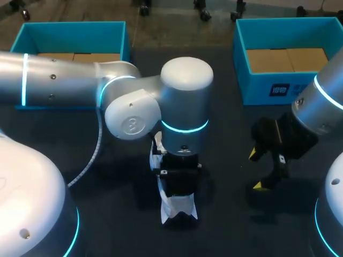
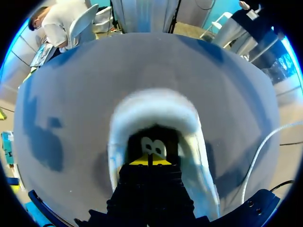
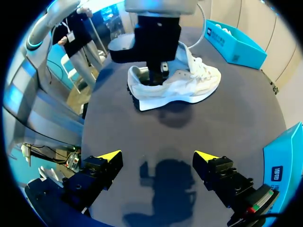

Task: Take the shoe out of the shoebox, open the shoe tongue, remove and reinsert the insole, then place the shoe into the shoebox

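Observation:
A white sneaker (image 1: 178,208) stands upright on the dark table, near the front middle. My left arm reaches in over it, and my left gripper (image 1: 177,183) points straight down into the shoe's heel opening. In the left wrist view the yellow tips of the left gripper (image 2: 150,161) are pressed together inside the white heel collar (image 2: 156,106), just above the dark insole. Whether they pinch anything is hidden. My right gripper (image 1: 256,170) hangs wide open above bare table, to the right of the shoe. The right wrist view shows the shoe (image 3: 194,85) ahead of my right gripper (image 3: 157,156), with laces loose.
Two blue shoeboxes stand at the back: one at the left (image 1: 75,31) behind my left arm, one at the right (image 1: 268,88). In the right wrist view a box (image 3: 239,45) sits beyond the shoe and another (image 3: 284,156) beside my right gripper.

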Available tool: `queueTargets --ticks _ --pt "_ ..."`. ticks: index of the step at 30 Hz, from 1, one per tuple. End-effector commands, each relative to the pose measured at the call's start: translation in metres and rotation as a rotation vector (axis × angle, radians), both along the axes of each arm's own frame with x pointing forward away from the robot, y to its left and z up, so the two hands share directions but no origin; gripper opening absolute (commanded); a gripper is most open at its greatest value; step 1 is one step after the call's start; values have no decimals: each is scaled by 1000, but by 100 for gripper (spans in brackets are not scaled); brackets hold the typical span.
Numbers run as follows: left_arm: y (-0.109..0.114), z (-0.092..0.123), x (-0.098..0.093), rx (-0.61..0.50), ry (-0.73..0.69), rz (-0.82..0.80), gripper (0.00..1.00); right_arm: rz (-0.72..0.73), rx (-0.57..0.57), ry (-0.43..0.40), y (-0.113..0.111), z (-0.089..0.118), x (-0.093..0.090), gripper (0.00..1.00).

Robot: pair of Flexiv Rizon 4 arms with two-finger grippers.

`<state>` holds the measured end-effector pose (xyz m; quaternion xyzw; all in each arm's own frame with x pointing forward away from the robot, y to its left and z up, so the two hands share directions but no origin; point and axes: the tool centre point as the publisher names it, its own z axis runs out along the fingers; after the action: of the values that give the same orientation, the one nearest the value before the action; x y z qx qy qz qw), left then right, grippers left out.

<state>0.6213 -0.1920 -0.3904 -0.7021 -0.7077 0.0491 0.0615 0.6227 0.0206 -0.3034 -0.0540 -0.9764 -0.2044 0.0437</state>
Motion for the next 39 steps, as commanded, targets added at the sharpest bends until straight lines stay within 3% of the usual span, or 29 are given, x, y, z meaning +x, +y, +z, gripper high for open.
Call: queueTargets --ticks 1,10,15,17,18,19,34,39 --pt "14 16 -1 -53 -52 35 0 0 -1 -1 0 -1 0 100" --pt "9 19 25 -58 -89 90 0 0 -1 -1 0 -1 0 100" --pt "7 18 30 -39 -115 102 0 0 -1 -1 0 -1 0 100" --pt "8 18 31 -30 -121 106 31 0 -1 -1 0 -1 0 100" --pt "8 18 31 -29 -120 106 38 0 -1 -1 0 -1 0 100" --pt "9 18 31 -15 -132 112 100 0 -1 -1 0 -1 0 100" --pt "24 25 29 17 -161 199 100 0 -1 -1 0 -1 0 100" --pt "24 22 36 13 -148 208 100 0 -1 -1 0 -1 0 100"
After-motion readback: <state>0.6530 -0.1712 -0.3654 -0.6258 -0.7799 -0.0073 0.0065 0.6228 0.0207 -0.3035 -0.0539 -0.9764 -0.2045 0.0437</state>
